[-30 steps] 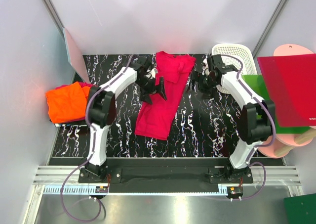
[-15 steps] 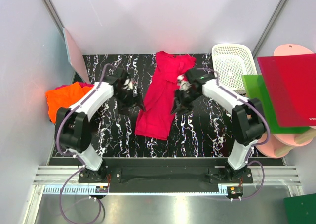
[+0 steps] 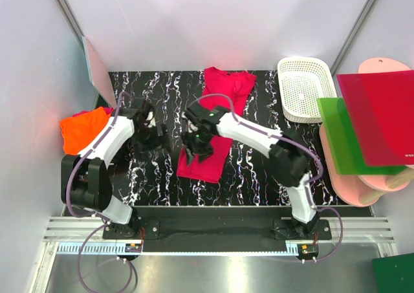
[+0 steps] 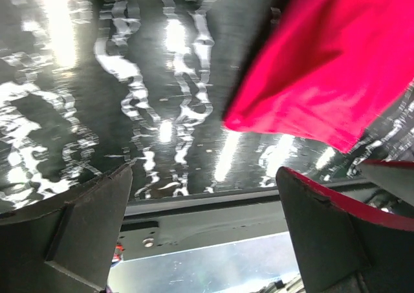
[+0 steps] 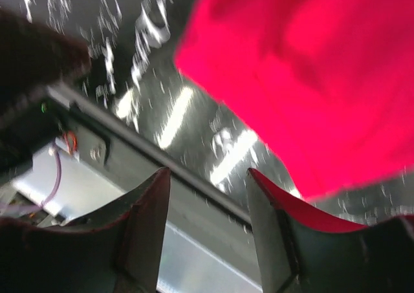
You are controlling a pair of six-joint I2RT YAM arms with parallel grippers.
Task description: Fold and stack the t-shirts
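A crimson-pink t-shirt lies as a long narrow strip on the black marbled table, collar end at the back. An orange t-shirt sits bunched at the table's left edge. My right gripper reaches across and hovers over the strip's left side near its front end, jaws partly apart with nothing between them. The red cloth fills the upper right of the right wrist view. My left gripper is over bare table left of the shirt, wide open and empty, with the shirt's corner ahead to its right.
A white basket stands at the back right. Beside it lie a stiff green board and a stiff red board over pink discs. A pale panel leans at the back left. The metal rail runs along the near edge.
The right arm swung from the back right across the shirt to its left front part, its jaws narrowing. The left gripper moved left and nearer, off the shirt, and stays open.
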